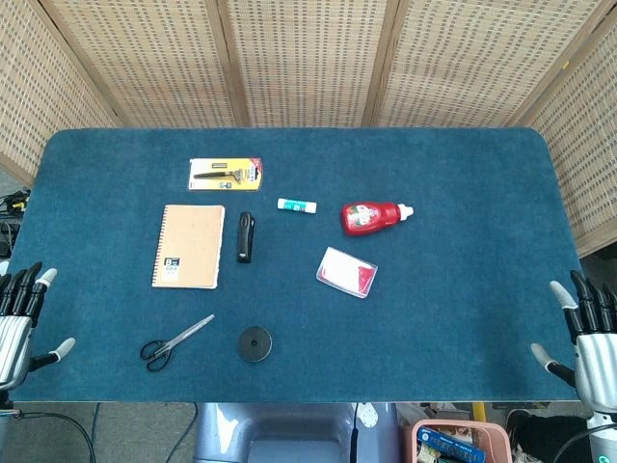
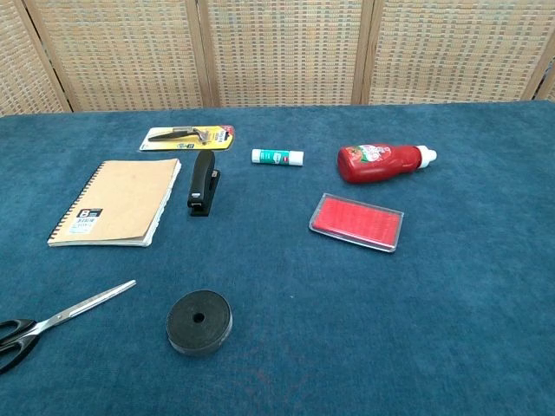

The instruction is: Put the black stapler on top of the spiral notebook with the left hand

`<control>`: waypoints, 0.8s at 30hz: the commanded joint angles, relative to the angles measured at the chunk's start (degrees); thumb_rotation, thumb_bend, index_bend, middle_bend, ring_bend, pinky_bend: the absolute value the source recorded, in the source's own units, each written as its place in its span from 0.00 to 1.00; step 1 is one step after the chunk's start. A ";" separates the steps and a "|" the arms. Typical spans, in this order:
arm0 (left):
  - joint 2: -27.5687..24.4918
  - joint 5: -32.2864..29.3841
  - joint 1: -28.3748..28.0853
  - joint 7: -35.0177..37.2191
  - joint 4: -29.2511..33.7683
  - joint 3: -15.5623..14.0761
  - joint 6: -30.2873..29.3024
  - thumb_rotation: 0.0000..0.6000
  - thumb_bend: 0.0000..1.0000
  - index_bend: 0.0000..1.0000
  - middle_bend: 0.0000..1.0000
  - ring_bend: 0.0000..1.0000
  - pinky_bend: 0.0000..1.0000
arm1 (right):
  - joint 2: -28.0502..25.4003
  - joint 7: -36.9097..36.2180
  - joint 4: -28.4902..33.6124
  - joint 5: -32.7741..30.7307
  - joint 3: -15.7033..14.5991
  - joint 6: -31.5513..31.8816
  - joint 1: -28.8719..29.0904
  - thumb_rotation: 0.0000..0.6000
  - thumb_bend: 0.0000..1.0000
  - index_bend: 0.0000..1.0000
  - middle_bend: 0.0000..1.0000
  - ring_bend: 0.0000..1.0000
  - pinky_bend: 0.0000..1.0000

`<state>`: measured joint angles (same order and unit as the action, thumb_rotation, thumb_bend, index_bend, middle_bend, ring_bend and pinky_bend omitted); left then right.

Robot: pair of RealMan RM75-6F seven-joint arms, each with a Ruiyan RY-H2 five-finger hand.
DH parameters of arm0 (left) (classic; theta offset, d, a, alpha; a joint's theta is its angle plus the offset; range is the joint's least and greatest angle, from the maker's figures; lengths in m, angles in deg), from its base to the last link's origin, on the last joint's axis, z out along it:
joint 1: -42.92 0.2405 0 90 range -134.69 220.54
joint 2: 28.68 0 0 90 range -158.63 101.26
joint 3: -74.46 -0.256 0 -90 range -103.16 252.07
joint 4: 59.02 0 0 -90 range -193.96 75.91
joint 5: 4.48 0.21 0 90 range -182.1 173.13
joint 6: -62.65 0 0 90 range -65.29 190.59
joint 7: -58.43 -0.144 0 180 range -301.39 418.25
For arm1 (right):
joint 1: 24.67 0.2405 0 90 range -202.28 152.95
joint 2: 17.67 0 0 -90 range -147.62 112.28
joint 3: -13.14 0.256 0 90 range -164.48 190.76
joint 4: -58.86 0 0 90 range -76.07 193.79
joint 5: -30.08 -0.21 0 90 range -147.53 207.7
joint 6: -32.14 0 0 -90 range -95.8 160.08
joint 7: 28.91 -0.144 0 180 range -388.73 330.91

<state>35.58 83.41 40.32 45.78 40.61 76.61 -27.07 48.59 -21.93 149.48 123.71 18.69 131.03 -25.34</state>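
Note:
The black stapler (image 1: 245,236) (image 2: 202,183) lies on the blue table, just right of the tan spiral notebook (image 1: 188,246) (image 2: 117,202), not touching it. My left hand (image 1: 21,316) hangs at the table's front left corner with fingers spread and nothing in it, far from both. My right hand (image 1: 583,334) sits at the front right corner, fingers apart and empty. The chest view shows neither hand.
A packaged tool (image 1: 225,174) lies behind the notebook. A glue stick (image 1: 297,205), red bottle (image 1: 374,217) and red clear-lidded case (image 1: 347,271) lie to the stapler's right. Scissors (image 1: 174,342) and a black tape roll (image 1: 254,343) sit near the front edge.

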 commanded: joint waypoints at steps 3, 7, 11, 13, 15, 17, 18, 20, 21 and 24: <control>0.48 -0.30 -0.20 -0.75 -0.28 0.03 0.49 1.00 0.00 0.00 0.00 0.00 0.00 | 0.00 0.05 -0.01 -0.01 0.02 0.02 -0.03 1.00 0.00 0.00 0.00 0.00 0.00; 0.53 -0.70 -0.51 -0.91 -0.34 0.16 1.14 1.00 0.00 0.00 0.00 0.00 0.00 | -0.07 -0.14 0.01 -0.17 -0.03 -0.27 0.01 1.00 0.00 0.00 0.00 0.00 0.00; -0.69 -0.78 -2.97 0.57 -0.33 0.99 4.59 1.00 0.00 0.00 0.00 0.00 0.00 | -0.15 -0.35 0.16 -0.41 0.21 -0.40 0.15 1.00 0.00 0.00 0.00 0.00 0.00; -1.36 -1.67 -5.57 -0.12 -0.79 2.34 7.93 1.00 0.00 0.00 0.00 0.00 0.00 | -0.06 -0.02 0.26 -0.87 0.46 -0.84 0.38 1.00 0.00 0.00 0.00 0.00 0.00; -1.68 -2.83 -10.69 -3.08 -2.09 4.93 13.79 1.00 0.00 0.00 0.00 0.00 0.00 | 0.12 0.62 0.34 -1.52 0.78 -1.72 0.84 1.00 0.00 0.00 0.00 0.00 0.00; -1.43 -3.74 -14.55 -6.09 -3.70 6.70 18.10 1.00 0.00 0.00 0.00 0.00 0.00 | 0.27 1.20 0.22 -2.33 1.09 -2.49 1.18 1.00 0.00 0.00 0.00 0.00 0.00; -1.05 -4.63 -16.79 -8.10 -4.72 7.65 20.77 1.00 0.00 0.00 0.00 0.00 0.00 | 0.35 1.42 0.14 -2.88 1.28 -2.87 1.31 1.00 0.00 0.00 0.00 0.00 0.00; 0.87 -6.75 -23.25 -12.31 -8.27 9.96 28.24 1.00 0.00 0.00 0.00 0.00 0.00 | 0.42 1.56 0.26 -4.82 1.69 -4.05 1.44 1.00 0.00 0.00 0.00 0.00 0.00; 2.02 -6.94 -25.95 -13.29 -10.47 10.63 31.01 1.00 0.00 0.00 0.00 0.00 0.00 | 0.34 1.62 0.46 -5.63 1.91 -4.40 1.44 1.00 0.00 0.00 0.00 0.00 0.00; 7.40 -3.39 -35.60 -10.76 -21.03 11.38 39.71 1.00 0.00 0.00 0.00 0.00 0.00 | 0.35 2.28 0.61 -8.13 2.93 -4.54 1.24 1.00 0.00 0.00 0.00 0.00 0.00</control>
<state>37.42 78.91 15.62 36.32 30.65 84.94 2.36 48.91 -20.13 149.94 116.92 20.89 126.78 -24.03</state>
